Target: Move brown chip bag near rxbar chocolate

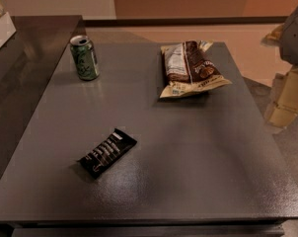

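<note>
The brown chip bag lies flat at the far right of the grey table, with its white label panel on the left side. The rxbar chocolate, a small black bar with white lettering, lies at an angle near the front left, well apart from the bag. My gripper shows as cream-coloured parts at the right edge of the camera view, off the table's right side and level with the bag. It holds nothing that I can see.
A green can stands upright at the table's far left. A dark counter runs along the left side. Tan floor lies beyond the far edge.
</note>
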Tool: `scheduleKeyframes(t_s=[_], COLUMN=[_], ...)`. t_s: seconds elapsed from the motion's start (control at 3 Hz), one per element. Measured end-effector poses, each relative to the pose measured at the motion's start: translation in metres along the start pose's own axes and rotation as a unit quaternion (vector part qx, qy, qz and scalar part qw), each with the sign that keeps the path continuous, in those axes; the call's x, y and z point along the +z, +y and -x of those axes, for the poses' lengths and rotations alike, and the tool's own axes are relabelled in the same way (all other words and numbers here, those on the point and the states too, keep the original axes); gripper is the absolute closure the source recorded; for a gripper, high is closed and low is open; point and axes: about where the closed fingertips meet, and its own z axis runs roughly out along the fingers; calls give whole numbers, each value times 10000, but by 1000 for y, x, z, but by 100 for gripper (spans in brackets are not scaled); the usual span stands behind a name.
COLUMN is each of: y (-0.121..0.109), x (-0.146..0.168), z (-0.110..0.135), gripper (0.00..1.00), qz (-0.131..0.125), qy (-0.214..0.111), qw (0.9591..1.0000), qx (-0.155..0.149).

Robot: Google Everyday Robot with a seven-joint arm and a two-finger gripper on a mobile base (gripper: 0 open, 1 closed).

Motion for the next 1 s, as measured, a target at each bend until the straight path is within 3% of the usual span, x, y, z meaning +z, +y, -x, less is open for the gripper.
scheduleKeyframes(t_s=[0.67,1.0], y=[-7,-28], x=[3,16], z=[9,27], gripper=[0,0], qz=[-75,-265], qy=[-117,-360], qw=[9998,9972], qx=[163,603])
